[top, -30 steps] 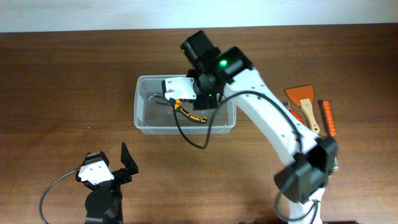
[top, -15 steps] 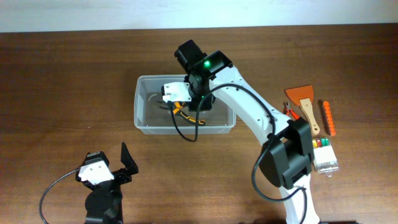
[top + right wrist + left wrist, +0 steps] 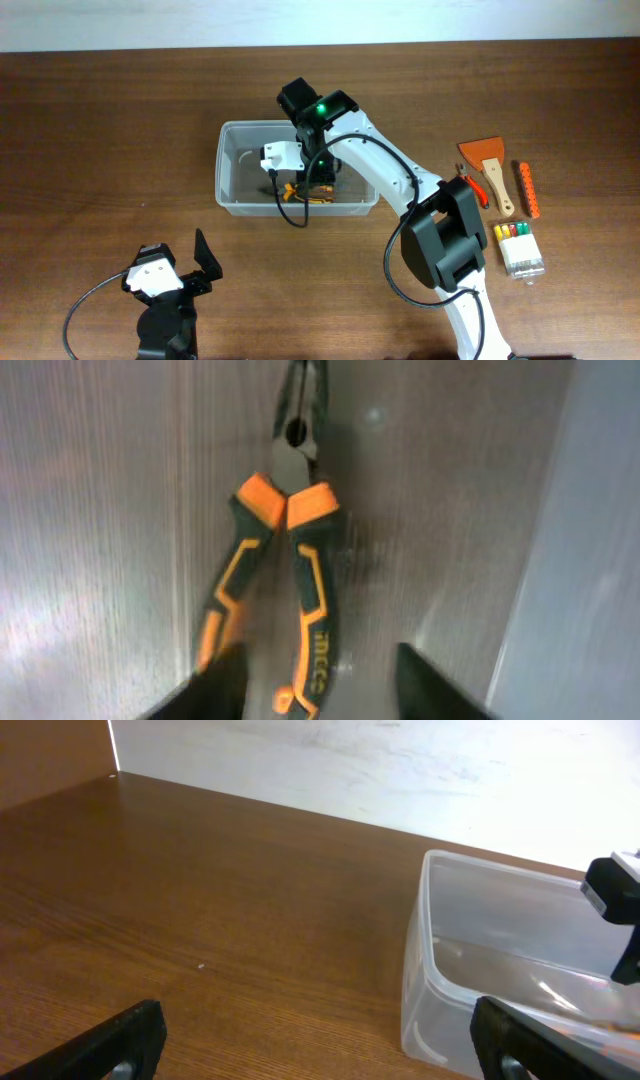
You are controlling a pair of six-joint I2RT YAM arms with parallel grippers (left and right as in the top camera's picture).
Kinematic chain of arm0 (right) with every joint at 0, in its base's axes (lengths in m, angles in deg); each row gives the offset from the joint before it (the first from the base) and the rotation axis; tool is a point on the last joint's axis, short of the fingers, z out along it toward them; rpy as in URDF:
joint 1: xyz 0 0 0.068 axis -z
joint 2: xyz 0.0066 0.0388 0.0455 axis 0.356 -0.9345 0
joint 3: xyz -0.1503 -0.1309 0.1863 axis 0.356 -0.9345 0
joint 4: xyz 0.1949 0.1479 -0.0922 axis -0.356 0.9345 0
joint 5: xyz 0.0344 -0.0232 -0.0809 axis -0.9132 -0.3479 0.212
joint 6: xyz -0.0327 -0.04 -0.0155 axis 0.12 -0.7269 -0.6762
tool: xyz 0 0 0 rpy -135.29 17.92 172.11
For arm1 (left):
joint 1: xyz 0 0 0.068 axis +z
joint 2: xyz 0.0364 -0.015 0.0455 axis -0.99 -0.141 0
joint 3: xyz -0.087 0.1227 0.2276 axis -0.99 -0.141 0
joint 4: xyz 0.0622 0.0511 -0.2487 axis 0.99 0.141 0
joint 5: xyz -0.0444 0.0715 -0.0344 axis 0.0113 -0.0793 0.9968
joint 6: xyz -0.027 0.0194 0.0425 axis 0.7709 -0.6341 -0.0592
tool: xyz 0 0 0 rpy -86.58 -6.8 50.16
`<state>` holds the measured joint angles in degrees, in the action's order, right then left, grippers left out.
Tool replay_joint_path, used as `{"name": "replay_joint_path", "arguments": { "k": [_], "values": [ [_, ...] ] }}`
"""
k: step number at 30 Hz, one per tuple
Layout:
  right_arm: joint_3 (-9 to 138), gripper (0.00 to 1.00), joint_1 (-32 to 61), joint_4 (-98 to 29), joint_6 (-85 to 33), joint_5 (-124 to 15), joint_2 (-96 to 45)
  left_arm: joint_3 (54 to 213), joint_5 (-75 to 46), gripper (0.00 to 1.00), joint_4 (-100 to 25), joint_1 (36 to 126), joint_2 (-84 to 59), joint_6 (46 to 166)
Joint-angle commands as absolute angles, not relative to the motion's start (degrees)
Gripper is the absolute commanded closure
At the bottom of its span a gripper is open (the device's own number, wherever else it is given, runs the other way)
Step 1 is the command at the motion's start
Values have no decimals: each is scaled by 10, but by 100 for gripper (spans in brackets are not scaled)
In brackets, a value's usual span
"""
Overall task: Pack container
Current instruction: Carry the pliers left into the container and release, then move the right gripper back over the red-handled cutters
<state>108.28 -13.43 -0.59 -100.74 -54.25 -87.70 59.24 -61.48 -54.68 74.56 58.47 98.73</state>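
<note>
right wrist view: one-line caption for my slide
orange-handled pliers lying on the container floor, between the open right fingers

Container (image 3: 236, 180) free left of pliers (image 3: 308, 580)

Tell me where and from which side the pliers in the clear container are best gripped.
Probably take the pliers across both handles, just below the orange collars, coming straight down. They lie flat on the floor of the container, and the handles sit closest together there, so one grip spans both; the near wall crowds a sideways approach.
</note>
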Motion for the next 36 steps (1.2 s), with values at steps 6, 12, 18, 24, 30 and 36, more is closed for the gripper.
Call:
{"name": "replay_joint_path", "arguments": {
  "k": [6,12,18,24,30,36],
  "values": [
    [1121,45,-127,11,-810,-556,-841,591,-617,1,-546,744,589,982],
    [1256,36,-78,133,-635,-509,-777,591,-617,1,-546,744,589,982],
    [1335,35,27,250,-560,-517,-717,591,-617,1,-546,744,589,982],
    [1326,35,146,303,-555,-520,-685,591,-617,1,-546,744,589,982],
    [1272,35,215,301,-547,-520,-680,591,-617,1,-546,744,589,982],
    [1121,38,252,233,-544,-520,-680,591,-617,1,-546,744,589,982]
  ]
}}
